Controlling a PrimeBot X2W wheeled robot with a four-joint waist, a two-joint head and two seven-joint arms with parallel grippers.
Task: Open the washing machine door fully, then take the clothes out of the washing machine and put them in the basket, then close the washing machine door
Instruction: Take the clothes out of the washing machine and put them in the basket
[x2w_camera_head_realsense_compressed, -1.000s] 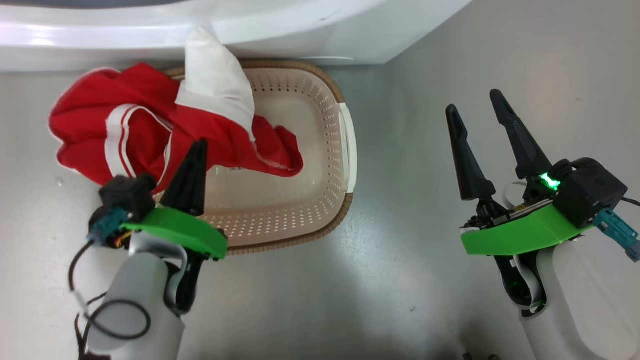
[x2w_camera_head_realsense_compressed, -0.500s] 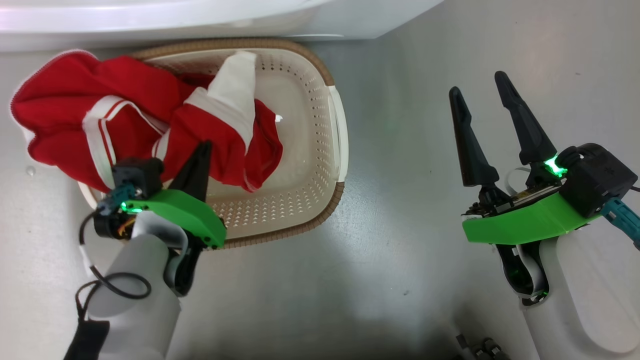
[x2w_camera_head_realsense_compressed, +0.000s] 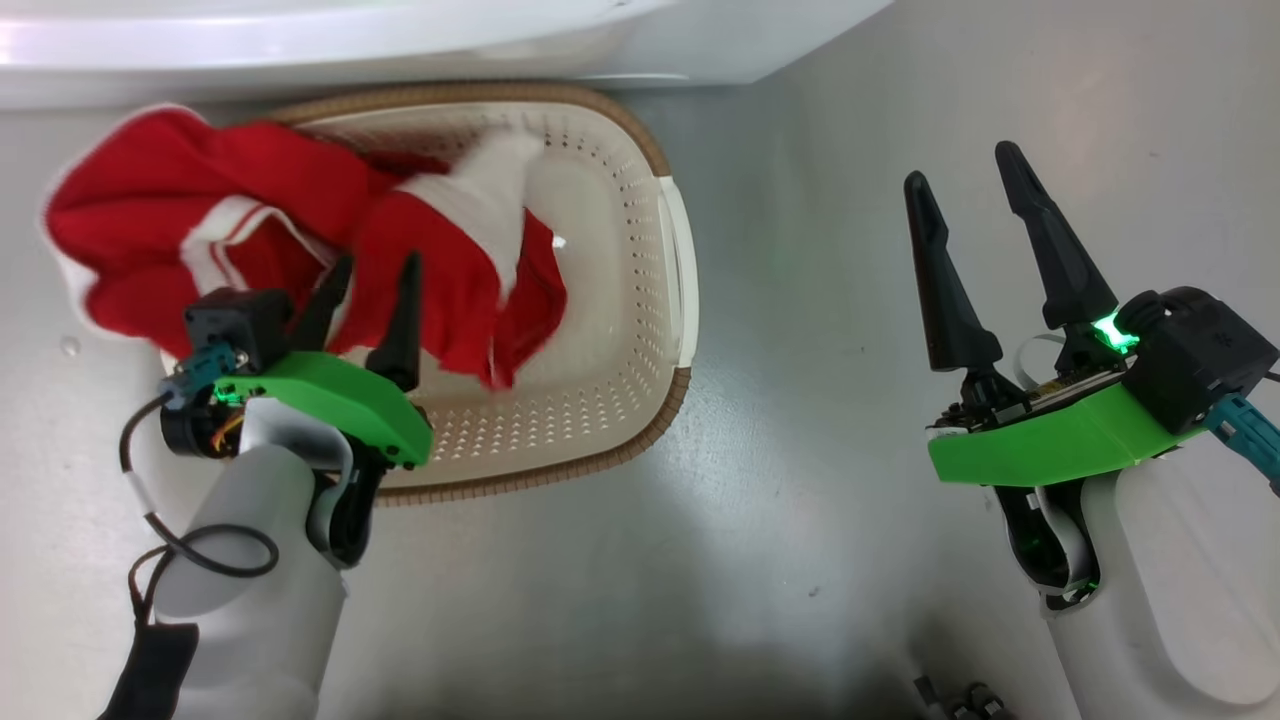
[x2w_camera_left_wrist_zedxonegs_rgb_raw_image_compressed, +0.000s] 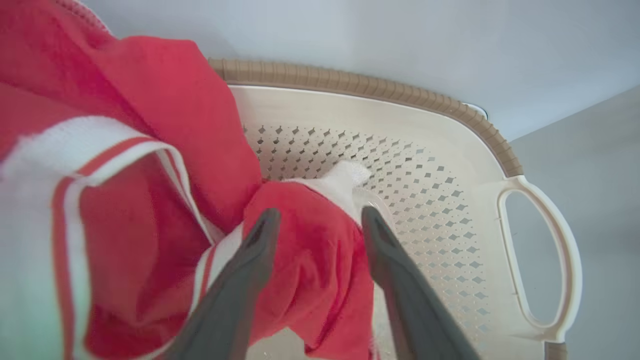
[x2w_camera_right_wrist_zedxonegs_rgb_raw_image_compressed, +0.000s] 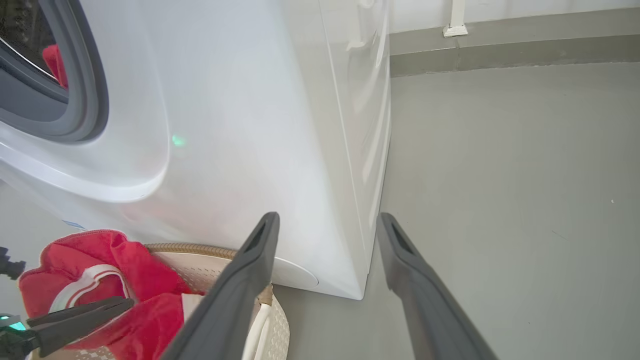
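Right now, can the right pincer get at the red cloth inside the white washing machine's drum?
Probably, after a swing across. The right pincer is open and empty, and the red cloth sits behind the grey rubber gasket, uncovered there. For now the pincer points at the white washing machine's corner.

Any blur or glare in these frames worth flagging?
Head view: the clothes are motion-smeared, and glare streaks the washing machine. Left wrist view: they look soft near the lens, the basket sharp. Right wrist view: a green glint on the machine's front.
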